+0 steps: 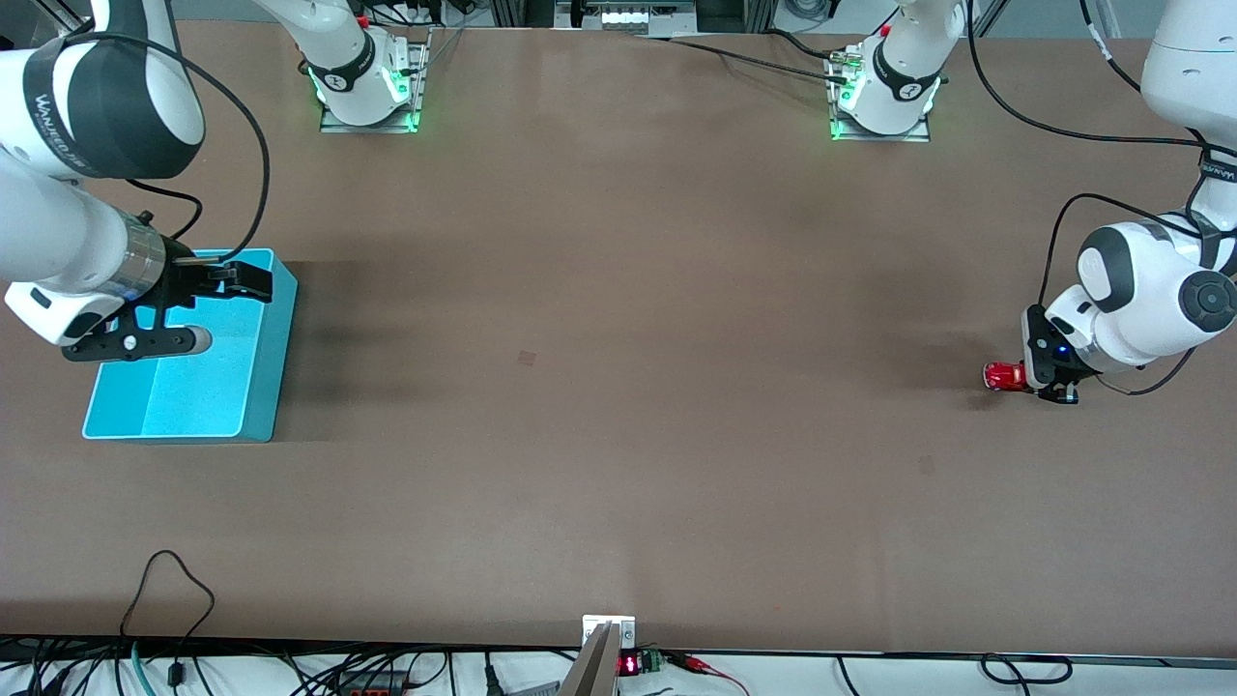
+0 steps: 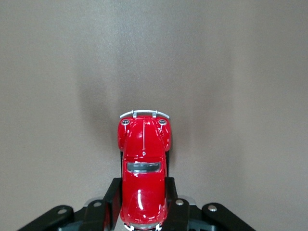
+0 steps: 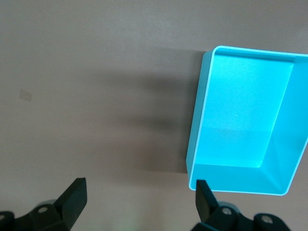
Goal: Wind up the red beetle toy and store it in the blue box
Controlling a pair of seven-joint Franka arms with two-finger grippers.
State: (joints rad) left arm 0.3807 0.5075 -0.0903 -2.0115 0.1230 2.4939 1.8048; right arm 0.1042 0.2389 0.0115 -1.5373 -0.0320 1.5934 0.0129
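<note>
- Currently you are looking at the left gripper (image 1: 1049, 387) sitting low at the left arm's end of the table (image 1: 618, 387), its jaws clamped on the red beetle toy (image 1: 1005, 376).
- In the left wrist view the two black fingers (image 2: 111, 202) are pressing against both flanks of the car's rear half, while its silvery bumper and headlights are pointing away from the wrist.
- Whether the wheels are touching the table you cannot tell; the car is lying level, close over the brown surface.
- You are seeing the right gripper (image 1: 217, 309) hanging over the blue box (image 1: 261, 387) at the right arm's end of the table, fingers spread wide and holding nothing.
- That arm is waiting.
- The box is standing upright with nothing visible on its floor, well apart from the toy.
- Cables (image 1: 174, 580) are trailing along the table edge nearest the front camera.
</note>
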